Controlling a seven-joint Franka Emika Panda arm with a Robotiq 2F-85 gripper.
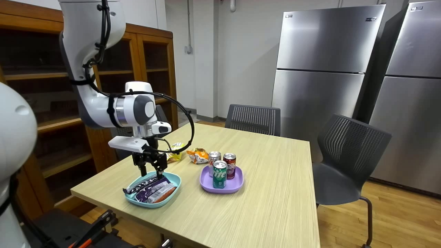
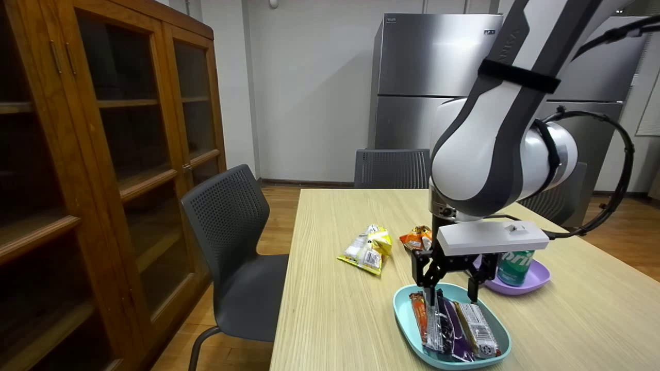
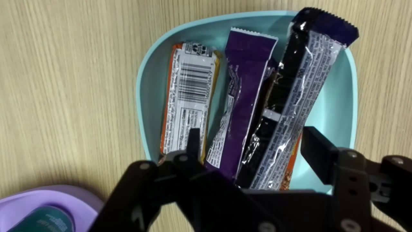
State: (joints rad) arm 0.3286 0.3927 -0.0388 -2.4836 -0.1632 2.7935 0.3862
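My gripper (image 3: 252, 130) is open and empty, pointing down over a teal tray (image 3: 341, 103) of wrapped bars. In the wrist view a white-backed bar (image 3: 193, 87) with a barcode lies under the left finger. A purple bar (image 3: 245, 83) and a black and silver bar (image 3: 291, 100) lie between the fingers. The black and silver bar's far end sticks over the tray rim. An orange-edged bar (image 3: 292, 161) is mostly hidden beneath it. The gripper shows low over the tray in both exterior views (image 1: 151, 173) (image 2: 451, 299); I cannot tell whether a finger touches a bar.
A purple tray (image 1: 204, 184) beside the teal one holds a green can (image 1: 219, 176), a silver can (image 1: 213, 157) and a dark red can (image 1: 231, 166). A yellow snack bag (image 2: 368, 250) and an orange snack bag (image 1: 198, 156) lie behind. Chairs stand round the table (image 1: 272, 165).
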